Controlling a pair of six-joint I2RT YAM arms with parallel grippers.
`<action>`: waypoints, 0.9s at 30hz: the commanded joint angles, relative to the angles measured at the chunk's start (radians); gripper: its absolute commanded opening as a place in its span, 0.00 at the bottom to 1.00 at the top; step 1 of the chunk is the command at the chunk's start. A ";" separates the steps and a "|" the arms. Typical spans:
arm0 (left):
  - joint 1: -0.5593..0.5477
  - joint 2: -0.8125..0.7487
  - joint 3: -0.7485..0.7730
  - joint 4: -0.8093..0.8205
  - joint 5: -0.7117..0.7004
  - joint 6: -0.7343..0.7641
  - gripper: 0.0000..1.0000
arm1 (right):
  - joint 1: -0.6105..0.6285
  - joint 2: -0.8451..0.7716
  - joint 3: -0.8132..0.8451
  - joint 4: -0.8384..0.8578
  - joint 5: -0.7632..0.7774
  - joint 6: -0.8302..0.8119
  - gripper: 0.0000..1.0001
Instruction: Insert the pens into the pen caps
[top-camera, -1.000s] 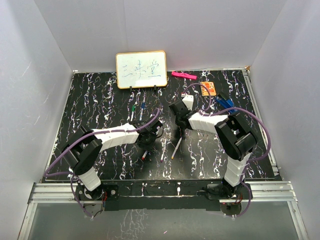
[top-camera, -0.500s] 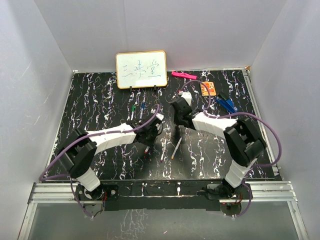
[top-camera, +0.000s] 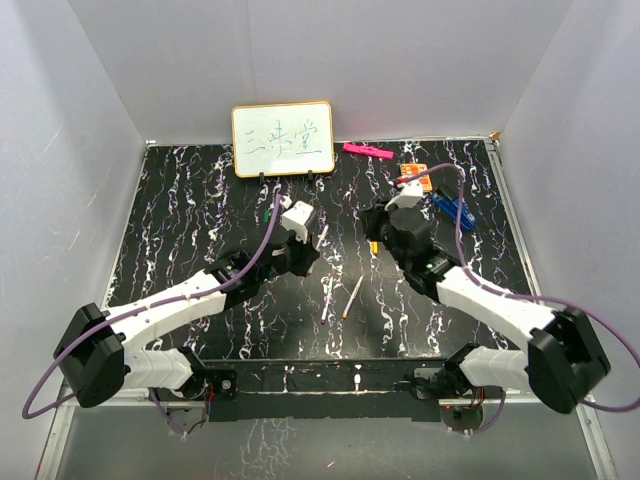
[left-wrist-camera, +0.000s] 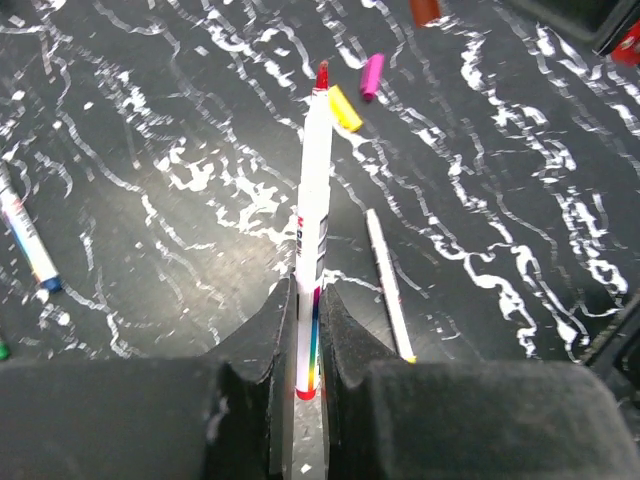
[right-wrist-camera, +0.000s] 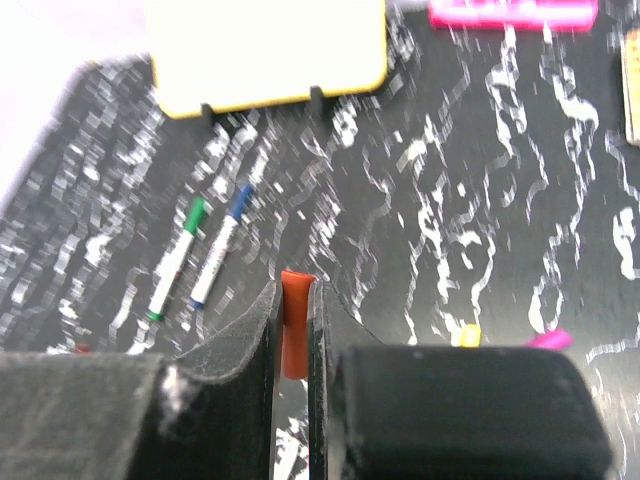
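Left tool (left-wrist-camera: 307, 295) is clamped narrow on the red-tipped pen (left-wrist-camera: 312, 190), low on the barrel near its tail, tip out over the tabletop (left-wrist-camera: 150, 250). Right tool (right-wrist-camera: 295, 290) is pinched on the red cap (right-wrist-camera: 296, 320); can't tell which end is open. Yellow cap (left-wrist-camera: 345, 108), purple cap (left-wrist-camera: 371, 76) and a yellow-tipped pen (left-wrist-camera: 388, 285) lie loose below.

Pen looks light, stiff, slick plastic. A tail hold likely lets the tip wander; mid-barrel would be steadier. Cap is tiny and could squirt out if squeezed hard.
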 joint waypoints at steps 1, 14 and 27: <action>0.004 -0.026 -0.024 0.212 0.134 -0.010 0.00 | 0.002 -0.137 -0.045 0.288 -0.039 -0.075 0.00; 0.003 0.045 -0.100 0.631 0.357 -0.228 0.00 | 0.002 -0.284 -0.172 0.567 -0.211 -0.060 0.00; 0.003 0.057 -0.071 0.626 0.371 -0.242 0.00 | 0.001 -0.295 -0.198 0.590 -0.224 -0.055 0.00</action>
